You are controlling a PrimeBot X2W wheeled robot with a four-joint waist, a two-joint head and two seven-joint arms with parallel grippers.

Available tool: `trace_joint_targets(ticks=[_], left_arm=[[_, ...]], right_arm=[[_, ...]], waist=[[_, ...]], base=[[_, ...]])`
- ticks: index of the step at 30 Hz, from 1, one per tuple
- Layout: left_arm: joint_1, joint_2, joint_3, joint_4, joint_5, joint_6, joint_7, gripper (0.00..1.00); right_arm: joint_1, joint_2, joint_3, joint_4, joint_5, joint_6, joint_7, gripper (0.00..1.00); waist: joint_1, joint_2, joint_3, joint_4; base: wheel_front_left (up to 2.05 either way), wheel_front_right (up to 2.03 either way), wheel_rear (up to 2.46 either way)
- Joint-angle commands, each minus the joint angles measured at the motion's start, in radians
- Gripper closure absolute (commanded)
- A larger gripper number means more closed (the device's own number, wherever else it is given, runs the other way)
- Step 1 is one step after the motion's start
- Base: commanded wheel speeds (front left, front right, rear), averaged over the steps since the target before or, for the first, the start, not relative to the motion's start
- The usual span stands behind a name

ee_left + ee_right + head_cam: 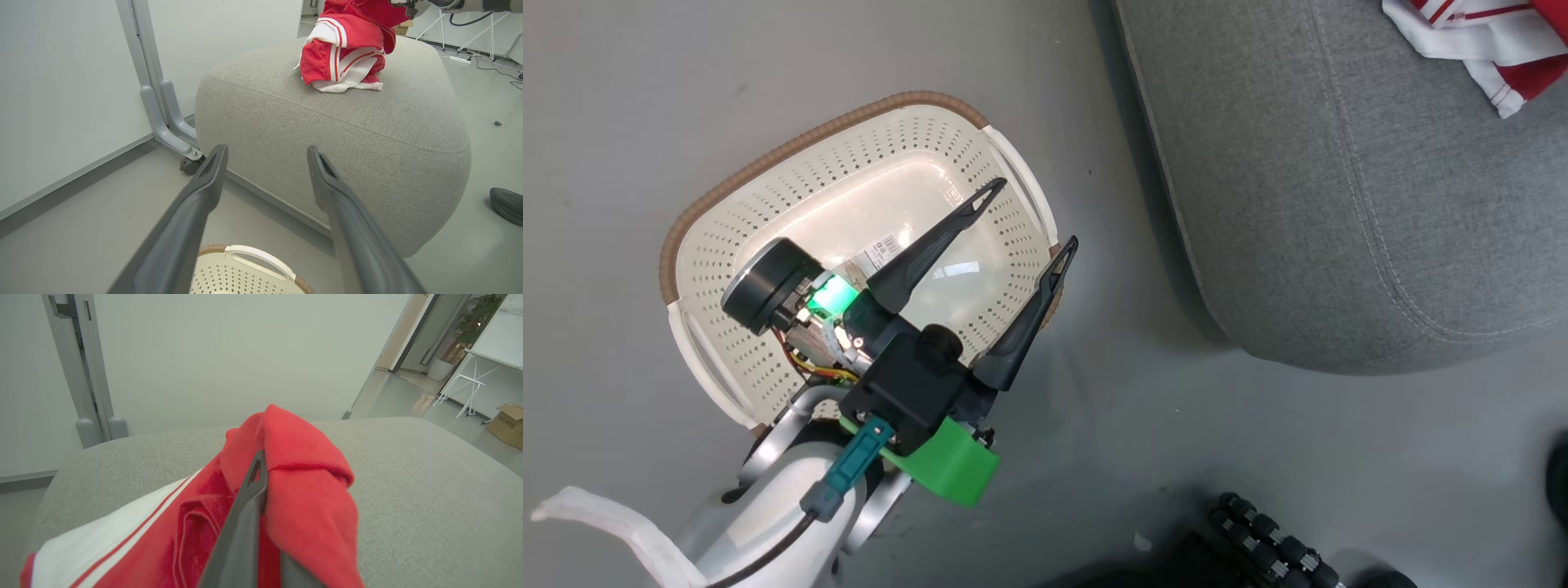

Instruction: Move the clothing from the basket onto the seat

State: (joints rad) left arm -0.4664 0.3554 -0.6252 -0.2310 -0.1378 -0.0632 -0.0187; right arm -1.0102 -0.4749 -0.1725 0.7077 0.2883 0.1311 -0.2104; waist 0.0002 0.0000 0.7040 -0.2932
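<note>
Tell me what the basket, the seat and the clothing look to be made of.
Basket: hard cream plastic, judging by the glossy glare on its floor and the punched holes. Its brown rim looks woven, though it may be moulded.
Seat: matte grey upholstery fabric, with a visible weave and a stitched seam.
Clothing: soft red cloth with white trim. The surface is fuzzy and it folds and drapes; the fibre cannot be told.

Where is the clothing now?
The clothing sits at the head view's upper right, on the grey seat, outside the basket, with the right end effector shut on it.

Grey floor point(621, 122); castored partition leg point(149, 106); dark shoe point(506, 204); cardboard box point(508, 424).
</note>
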Motion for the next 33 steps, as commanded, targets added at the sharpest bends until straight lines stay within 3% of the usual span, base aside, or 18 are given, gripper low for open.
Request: trace_joint_targets(ticks=[1,5,6,7,9,20,33], left_arm=[[-0.024,-0.004,-0.001,0.002,-0.006,-0.007,-0.005,0.0],[-0.023,-0.008,-0.003,0.019,-0.012,-0.002,-0.016,0.0],[-0.02,-0.01,-0.003,0.025,-0.015,0.001,-0.019,0.0],[-0.018,-0.01,-0.004,0.03,-0.016,0.003,-0.023,0.0],[-0.01,-0.012,-0.004,0.04,-0.016,0.01,-0.032,0.0],[0.058,-0.045,-0.002,0.115,-0.062,0.045,-0.093,0.0],[0.126,-0.075,0.092,0.2,-0.132,0.146,-0.188,0.0]], right_arm=[[0.022,0.01,-0.002,0.028,0.005,-0.001,-0.015,1.0],[0.052,0.028,-0.003,0.094,0.014,-0.001,-0.039,1.0],[0.062,0.038,0.0,0.103,0.018,-0.001,-0.042,0.64],[0.07,0.045,0.0,0.106,0.02,-0.001,-0.047,0.38],[0.091,0.056,-0.009,0.111,0.024,-0.001,-0.05,0.0],[0.309,0.151,-0.063,-0.069,-0.033,-0.001,-0.055,0.0],[0.59,0.333,-0.053,-0.401,-0.134,-0.001,-0.055,0.0]], waist=[[-0.0002,0.0,0.009,0.012],[-0.0002,0.0,-0.009,0.01],[-0.0002,0.0,-0.017,0.01],[-0.0002,0.0,-0.025,0.009],[-0.0002,0.0,-0.045,0.009],[-0.0002,0.0,-0.2,0.027],[-0.0002,0.0,-0.337,0.098]], base=[[0.0,0.0,0.0],[0.0,0.0,0.0],[0.0,0.0,0.0],[0.0,0.0,0.0],[0.0,0.0,0.0],[0.0,0.0,0.0],[0.0,0.0,0.0]])
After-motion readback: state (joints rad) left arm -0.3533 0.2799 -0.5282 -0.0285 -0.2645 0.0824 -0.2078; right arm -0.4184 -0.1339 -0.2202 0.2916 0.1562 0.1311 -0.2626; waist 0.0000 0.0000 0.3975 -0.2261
